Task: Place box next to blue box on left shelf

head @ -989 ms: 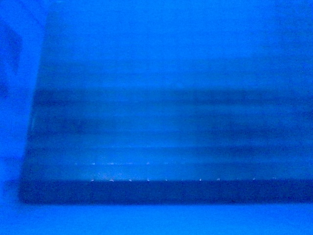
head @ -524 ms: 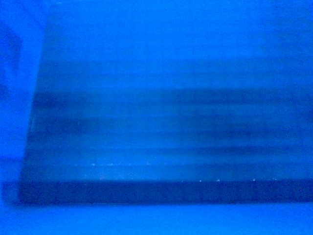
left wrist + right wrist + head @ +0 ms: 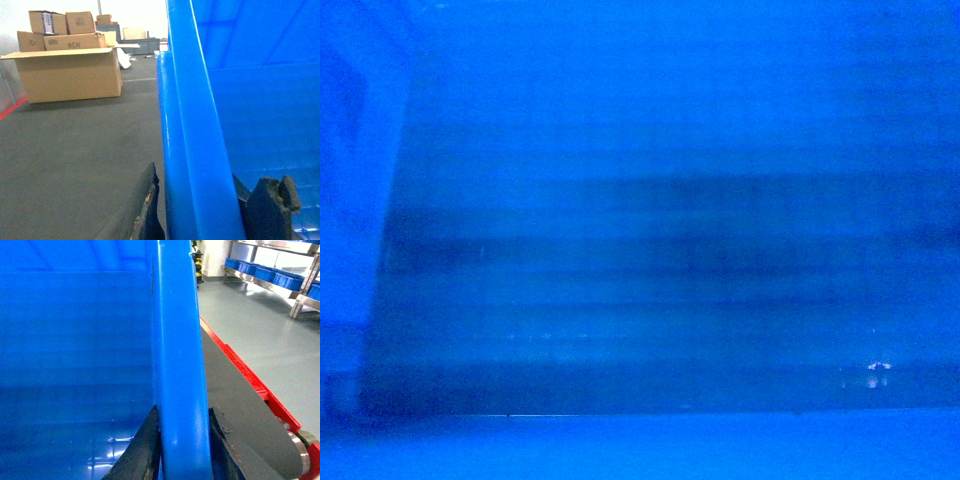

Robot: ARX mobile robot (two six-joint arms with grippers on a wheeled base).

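Note:
The box (image 3: 640, 240) fills the whole head view with its blue grid floor and walls, so nothing beyond it shows there. In the left wrist view my left gripper (image 3: 210, 192) straddles the thick rim of the box (image 3: 190, 125), one dark finger (image 3: 145, 210) outside and the other inside, shut on it. My right gripper (image 3: 183, 412) is shut on the opposite rim of the box (image 3: 177, 330), both fingers pressed against it. The left shelf and its blue box are not identifiable in these views.
Stacked cardboard cartons (image 3: 70, 70) stand on the dark floor to my left, beside a red floor line (image 3: 12, 107). To my right run a red strip (image 3: 250, 382) and grey floor, with a metal rack (image 3: 270, 285) holding several blue bins (image 3: 272, 272) farther off.
In the head view the dark band at the box's near wall has grown fainter, and a small bright glint has appeared at lower right; the box has stayed in place against the camera.

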